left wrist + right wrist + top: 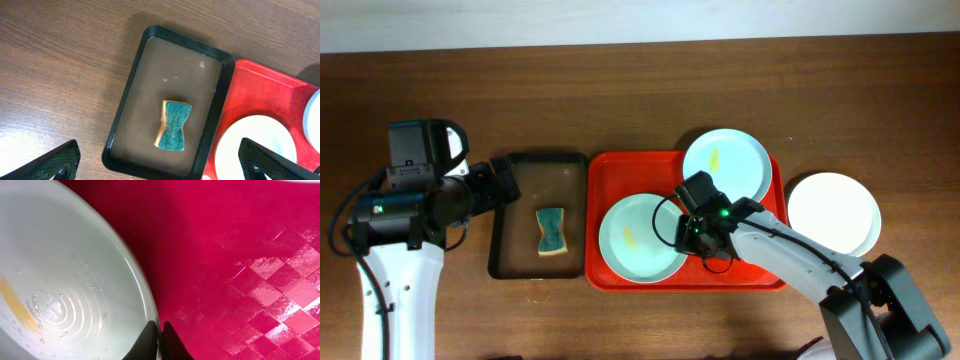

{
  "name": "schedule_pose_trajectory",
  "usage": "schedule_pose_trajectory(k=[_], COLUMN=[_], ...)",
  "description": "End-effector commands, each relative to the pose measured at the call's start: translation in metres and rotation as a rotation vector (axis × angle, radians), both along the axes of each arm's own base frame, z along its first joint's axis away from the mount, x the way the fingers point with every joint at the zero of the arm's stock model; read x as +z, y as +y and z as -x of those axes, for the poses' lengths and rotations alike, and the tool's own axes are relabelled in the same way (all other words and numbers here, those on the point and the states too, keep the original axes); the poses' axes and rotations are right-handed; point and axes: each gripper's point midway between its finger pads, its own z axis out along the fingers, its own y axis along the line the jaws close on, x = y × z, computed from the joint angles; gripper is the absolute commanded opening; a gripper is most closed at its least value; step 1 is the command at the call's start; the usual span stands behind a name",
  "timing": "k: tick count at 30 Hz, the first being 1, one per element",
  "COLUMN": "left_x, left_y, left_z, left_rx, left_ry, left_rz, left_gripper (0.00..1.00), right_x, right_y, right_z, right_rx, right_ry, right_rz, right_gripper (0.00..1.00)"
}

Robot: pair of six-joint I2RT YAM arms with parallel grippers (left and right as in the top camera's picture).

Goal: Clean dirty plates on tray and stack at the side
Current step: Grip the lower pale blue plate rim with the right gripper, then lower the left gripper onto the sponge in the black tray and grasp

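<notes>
The red tray (630,175) holds two pale plates with yellow smears, one at its front left (640,240) and one at its back right (725,165). A third, white plate (834,212) lies on the table right of the tray. My right gripper (688,232) is shut on the right rim of the front plate. In the right wrist view its fingertips (161,335) pinch that plate's edge (65,270), one finger inside and one over the tray (240,255). My left gripper (159,155) hangs wide open above the left side of the black tray.
A black tray (510,265) with brownish water and a teal-and-yellow sponge (551,232) sits directly left of the red tray. Bare wooden table lies behind and to the far left. The white wall edge runs along the back.
</notes>
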Motion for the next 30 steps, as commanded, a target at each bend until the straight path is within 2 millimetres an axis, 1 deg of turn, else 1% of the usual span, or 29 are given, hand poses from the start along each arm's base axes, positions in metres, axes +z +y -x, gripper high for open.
schedule_pose_trajectory(k=[1, 3, 7, 10, 21, 22, 24, 25, 26, 28, 30], left_x=[0.001, 0.001, 0.001, 0.001, 0.002, 0.001, -0.005, -0.012, -0.017, -0.023, -0.036], left_y=[0.0, 0.0, 0.0, 0.0, 0.0, -0.001, -0.011, -0.017, -0.022, -0.024, -0.033], left_z=[0.0, 0.0, 0.0, 0.0, -0.001, 0.0, 0.012, 0.026, 0.034, 0.037, 0.042], left_rx=[0.008, 0.008, 0.008, 0.008, 0.008, 0.006, -0.017, -0.027, -0.038, -0.095, -0.144], left_ry=[-0.004, -0.004, -0.004, -0.004, -0.009, -0.001, 0.05, 0.114, 0.152, 0.171, 0.218], left_rz=[0.008, 0.008, 0.008, 0.008, 0.008, 0.012, 0.061, 0.092, 0.119, 0.095, 0.089], left_gripper=[0.99, 0.99, 0.99, 0.99, 0.99, 0.99, 0.99, 0.99, 0.99, 0.99, 0.99], right_x=[-0.009, -0.009, -0.008, -0.008, -0.009, -0.009, -0.009, -0.009, -0.009, -0.009, -0.009], right_y=[-0.005, -0.005, -0.005, -0.011, -0.011, -0.011, -0.011, -0.011, -0.011, -0.011, -0.011], right_z=[0.007, 0.007, 0.001, -0.003, -0.002, -0.002, -0.002, -0.002, -0.002, -0.002, -0.002], right_rx=[-0.014, -0.015, -0.014, -0.015, -0.014, -0.014, -0.014, -0.014, -0.014, -0.014, -0.014], right_ry=[0.015, 0.014, -0.009, -0.036, -0.031, -0.031, -0.03, -0.03, -0.029, -0.029, -0.029], right_rz=[0.027, 0.027, 0.028, 0.061, 0.063, 0.063, 0.064, 0.064, 0.064, 0.064, 0.064], right_gripper=[0.07, 0.04, 0.04, 0.04, 0.04, 0.04, 0.04, 0.04, 0.04, 0.04, 0.04])
